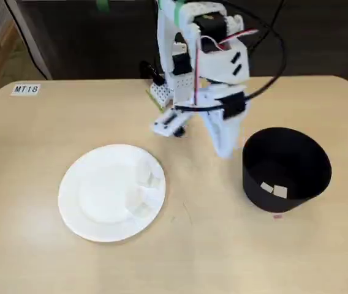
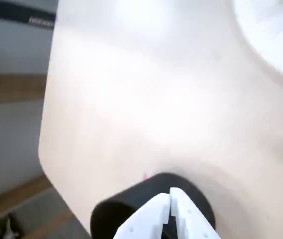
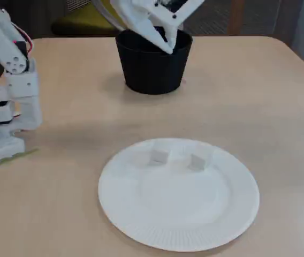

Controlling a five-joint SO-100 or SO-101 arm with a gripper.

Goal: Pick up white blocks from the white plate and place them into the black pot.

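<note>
Two small off-white cube blocks (image 1: 273, 189) were seen inside the matte black tapered pot (image 1: 287, 168); two more (image 3: 158, 156) remained on the round white ribbed paper plate (image 3: 179, 235). The white two-finger gripper (image 2: 170, 196) was held nearly closed and empty above the pot's rim.

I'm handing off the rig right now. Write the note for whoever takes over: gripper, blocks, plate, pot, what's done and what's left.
Gripper: shut and empty, in the air by the black pot's rim on the plate side.
In the pot: two white blocks.
On the white plate: two blocks left, on the side toward the pot.
Done: two blocks moved.
Left: pick up the two blocks on the plate and drop them in the pot.
</note>
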